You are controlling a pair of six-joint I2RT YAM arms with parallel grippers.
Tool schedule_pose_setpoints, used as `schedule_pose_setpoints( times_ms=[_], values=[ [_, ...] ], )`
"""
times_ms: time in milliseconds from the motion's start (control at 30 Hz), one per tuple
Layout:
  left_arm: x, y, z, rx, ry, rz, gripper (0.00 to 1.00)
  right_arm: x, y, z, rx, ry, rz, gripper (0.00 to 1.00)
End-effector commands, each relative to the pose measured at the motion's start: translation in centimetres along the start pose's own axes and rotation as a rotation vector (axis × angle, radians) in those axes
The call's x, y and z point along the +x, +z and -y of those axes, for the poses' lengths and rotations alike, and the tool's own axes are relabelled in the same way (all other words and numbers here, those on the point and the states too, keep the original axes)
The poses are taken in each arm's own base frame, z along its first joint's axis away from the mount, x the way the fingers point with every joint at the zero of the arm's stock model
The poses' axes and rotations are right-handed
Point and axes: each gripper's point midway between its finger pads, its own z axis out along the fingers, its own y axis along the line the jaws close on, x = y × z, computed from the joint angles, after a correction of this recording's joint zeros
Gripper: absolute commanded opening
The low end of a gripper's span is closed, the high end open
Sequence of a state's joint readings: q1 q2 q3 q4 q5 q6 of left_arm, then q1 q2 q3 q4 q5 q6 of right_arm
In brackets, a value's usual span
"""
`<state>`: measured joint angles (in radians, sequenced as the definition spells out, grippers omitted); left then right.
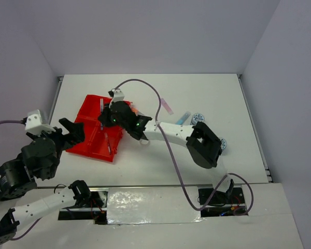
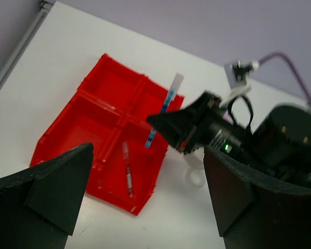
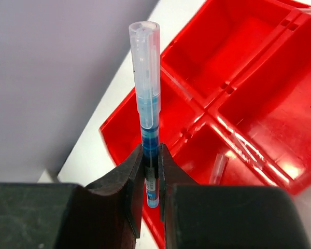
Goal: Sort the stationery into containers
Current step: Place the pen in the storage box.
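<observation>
The step in hand is delivering the blue pen (image 3: 147, 78). The right pincer (image 3: 151, 155) is clenched on its lower barrel, holding it upright above the red tray (image 1: 88, 111), over the far right part. I cannot tell whether it hangs over one compartment or over a divider.

A red pen (image 2: 127, 171) already lies in the tray's near right compartment. The next move, I judge, calls for tipping or lowering the blue pen beside it before letting go, so that it does not bounce out.

The left pincer (image 1: 72, 130) hovers released at the tray's near left side, grasping nothing.

On the desk (image 1: 145, 93), a pink stick (image 1: 167, 106), a light-blue stick (image 1: 184, 117) and a tape roll (image 1: 198, 118) wait to the right. A second roll (image 1: 223, 143) is half hidden behind the right arm. The blue pen's lower tip is visible between the fingers.
</observation>
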<state>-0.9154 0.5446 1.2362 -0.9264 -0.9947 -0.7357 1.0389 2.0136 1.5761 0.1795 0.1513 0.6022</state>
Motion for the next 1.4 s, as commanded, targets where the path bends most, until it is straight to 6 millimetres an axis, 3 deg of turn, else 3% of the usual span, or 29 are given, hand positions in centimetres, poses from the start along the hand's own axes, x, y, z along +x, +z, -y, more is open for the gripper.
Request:
schedule_pose_setpoints(
  times_ms=[0, 133, 267, 600, 733, 900, 1100, 1167, 1367],
  values=[
    [2.0, 0.0, -2.4, -0.033, 0.119, -0.016, 0.99, -1.0, 1.6, 0.2, 0.113, 0.046, 0.018, 0.00],
    [4.4, 0.4, -4.1, -0.062, 0.101, 0.002, 0.99, 3.0, 2.7, 2.0, 0.148, 0.033, -0.060, 0.02],
    [4.5, 0.3, -3.7, -0.010, 0.094, 0.013, 0.99, 5.5, 2.2, 3.2, 0.177, 0.017, -0.102, 0.03],
    [5.4, 0.8, -3.2, -0.014, 0.133, -0.018, 0.99, 8.9, 1.0, 1.2, 0.147, -0.028, -0.164, 0.12],
    [5.6, 1.0, -3.0, -0.010, 0.142, -0.018, 0.99, 9.7, 0.8, 2.0, 0.166, -0.022, -0.178, 0.13],
    [5.8, 1.2, -2.8, -0.004, 0.154, -0.023, 0.99, 9.5, 0.6, 1.9, 0.164, -0.024, -0.174, 0.17],
    [6.0, 1.4, -2.7, -0.009, 0.167, -0.028, 0.99, 8.0, 0.0, 0.5, 0.119, -0.054, -0.171, 0.46],
    [6.1, 1.5, -2.6, -0.006, 0.173, -0.030, 0.99, 6.7, -0.8, -0.5, 0.091, -0.066, -0.157, 0.60],
    [6.0, 1.5, -2.6, -0.009, 0.170, -0.025, 0.99, 1.5, -3.2, -3.5, 0.021, -0.066, -0.052, 0.66]
  ],
)
